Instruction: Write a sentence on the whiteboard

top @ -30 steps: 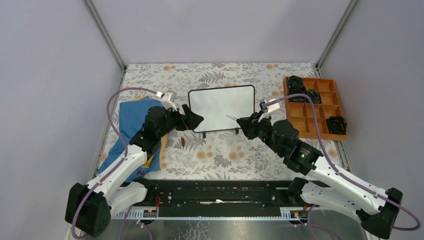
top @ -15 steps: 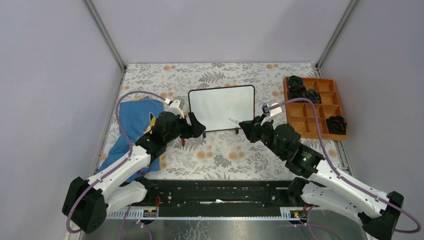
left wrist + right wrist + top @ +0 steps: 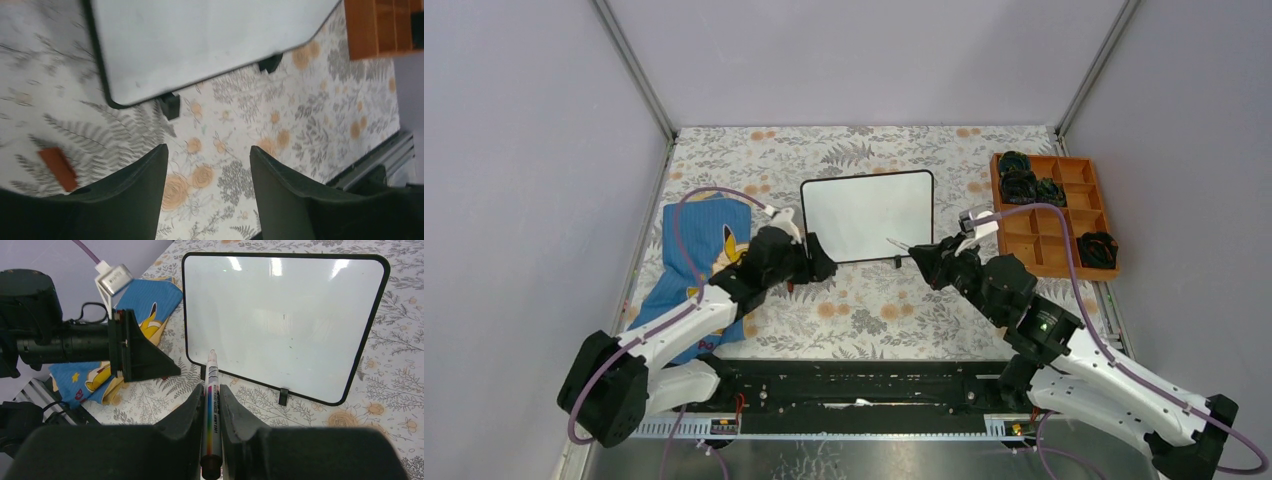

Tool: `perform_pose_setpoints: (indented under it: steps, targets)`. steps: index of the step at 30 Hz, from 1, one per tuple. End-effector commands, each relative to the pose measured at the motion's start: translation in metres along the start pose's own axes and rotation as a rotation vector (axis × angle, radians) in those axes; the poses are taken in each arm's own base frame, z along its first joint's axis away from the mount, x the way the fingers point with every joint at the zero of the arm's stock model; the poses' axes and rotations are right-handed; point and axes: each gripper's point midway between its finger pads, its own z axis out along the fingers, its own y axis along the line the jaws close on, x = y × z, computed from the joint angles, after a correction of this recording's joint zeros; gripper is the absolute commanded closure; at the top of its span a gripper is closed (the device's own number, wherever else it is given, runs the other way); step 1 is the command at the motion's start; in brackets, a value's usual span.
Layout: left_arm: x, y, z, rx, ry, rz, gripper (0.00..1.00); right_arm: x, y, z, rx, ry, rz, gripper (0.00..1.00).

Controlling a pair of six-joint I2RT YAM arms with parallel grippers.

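Observation:
The whiteboard (image 3: 867, 215) stands on its two black feet at the middle of the table, and its face shows no sentence, only faint specks. It also shows in the left wrist view (image 3: 200, 40) and the right wrist view (image 3: 280, 315). My left gripper (image 3: 819, 262) is open and empty just in front of the board's near left corner, with only tablecloth between its tips (image 3: 207, 150). My right gripper (image 3: 927, 258) is shut on a marker (image 3: 212, 365). The marker's tip points at the board's face, a little short of it.
A small red cap (image 3: 790, 285) lies on the flowered cloth left of my left gripper, seen also in the left wrist view (image 3: 57, 167). A blue cartoon cloth (image 3: 694, 240) lies at the left. An orange compartment tray (image 3: 1054, 215) with dark items stands at the right.
My left gripper has moved toward the near side, from the board's left edge to in front of its near left corner. My right gripper with the marker has drawn back slightly to the right.

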Motion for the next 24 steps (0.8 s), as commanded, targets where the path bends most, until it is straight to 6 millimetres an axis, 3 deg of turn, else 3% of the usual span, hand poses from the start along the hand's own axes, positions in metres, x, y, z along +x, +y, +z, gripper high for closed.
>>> perform_pose_setpoints:
  steps: [1,6,13,24]
  targets:
    - [0.015,-0.016,0.01,0.014,0.029,0.042,0.34,-0.008,-0.001,-0.003,0.011,-0.037,0.015,1.0]
    - [0.029,0.002,0.024,-0.091,0.051,0.023,0.35,-0.017,0.001,-0.007,0.005,-0.053,0.013,1.0]
    - [0.041,0.005,0.046,-0.177,0.082,0.097,0.37,-0.019,-0.004,-0.014,0.027,-0.046,0.003,1.0]
    - [0.035,0.022,0.065,-0.324,0.002,0.086,0.46,-0.026,-0.005,-0.019,0.029,-0.059,0.0,1.0]
